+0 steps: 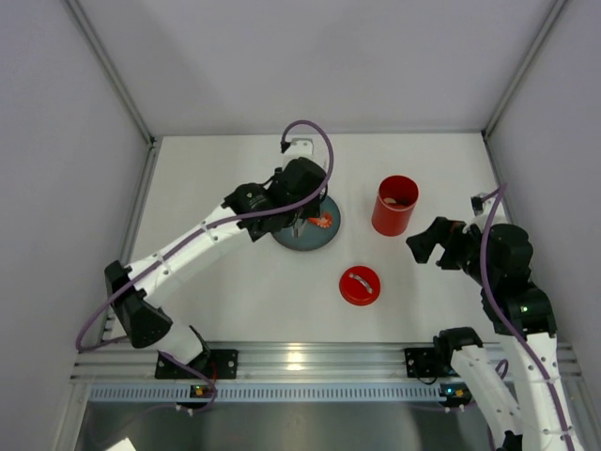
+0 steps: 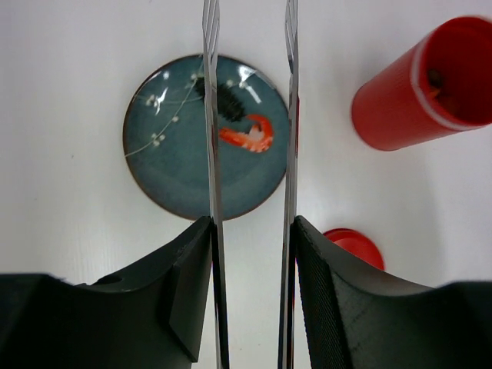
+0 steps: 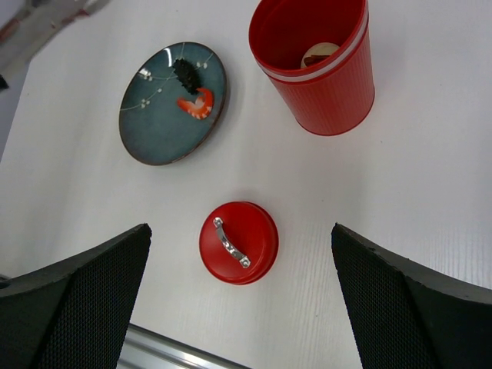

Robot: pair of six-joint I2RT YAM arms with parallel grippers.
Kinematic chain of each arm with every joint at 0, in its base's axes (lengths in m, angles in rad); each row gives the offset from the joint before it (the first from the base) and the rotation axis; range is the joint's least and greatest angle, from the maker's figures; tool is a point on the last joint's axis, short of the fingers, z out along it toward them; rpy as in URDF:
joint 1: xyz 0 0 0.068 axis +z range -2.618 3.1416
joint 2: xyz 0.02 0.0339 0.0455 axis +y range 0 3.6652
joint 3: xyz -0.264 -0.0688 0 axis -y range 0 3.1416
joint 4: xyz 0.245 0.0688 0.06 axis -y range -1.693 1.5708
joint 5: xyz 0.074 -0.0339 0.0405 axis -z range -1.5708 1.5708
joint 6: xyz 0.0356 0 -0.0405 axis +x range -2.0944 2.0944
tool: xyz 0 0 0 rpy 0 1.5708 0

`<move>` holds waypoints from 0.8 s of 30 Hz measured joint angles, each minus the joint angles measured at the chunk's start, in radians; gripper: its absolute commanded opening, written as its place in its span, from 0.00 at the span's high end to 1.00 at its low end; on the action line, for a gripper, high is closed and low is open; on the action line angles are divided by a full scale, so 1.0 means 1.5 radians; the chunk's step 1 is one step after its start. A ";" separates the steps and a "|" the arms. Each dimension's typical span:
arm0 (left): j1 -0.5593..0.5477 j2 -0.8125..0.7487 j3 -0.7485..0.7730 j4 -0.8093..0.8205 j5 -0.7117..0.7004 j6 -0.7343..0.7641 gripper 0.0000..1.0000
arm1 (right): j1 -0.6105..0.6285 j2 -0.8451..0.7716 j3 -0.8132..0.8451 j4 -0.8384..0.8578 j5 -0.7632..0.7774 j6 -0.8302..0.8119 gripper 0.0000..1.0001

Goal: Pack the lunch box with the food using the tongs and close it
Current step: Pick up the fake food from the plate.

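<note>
My left gripper (image 2: 254, 238) is shut on the tongs (image 2: 212, 154), one finger pressing each slim silver arm. The two arms stand apart over the blue-grey plate (image 2: 169, 177). An orange-red food piece (image 2: 250, 136) lies between them, with a dark piece (image 2: 227, 98) beside it. The lunch box (image 1: 394, 205) stands open to the right of the plate, and a beige disc (image 3: 319, 52) lies inside it. Its red lid (image 3: 238, 242) with the silver handle rests on the table. My right gripper (image 3: 240, 231) hangs open to the right of the lid, holding nothing.
White walls enclose the table on three sides. An aluminium rail (image 1: 310, 362) runs along the near edge between the arm bases. The left arm (image 1: 188, 249) stretches diagonally from the near left toward the plate (image 1: 293, 240).
</note>
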 measured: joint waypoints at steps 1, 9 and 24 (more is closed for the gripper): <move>0.008 0.007 -0.016 -0.003 0.000 -0.003 0.50 | 0.000 0.000 -0.001 0.000 -0.001 0.000 0.01; 0.048 0.083 -0.076 -0.011 0.050 -0.015 0.50 | 0.000 0.000 -0.002 0.001 -0.004 0.000 0.01; 0.085 0.143 -0.078 0.010 0.107 -0.026 0.50 | 0.000 -0.005 -0.002 0.001 -0.004 -0.001 0.01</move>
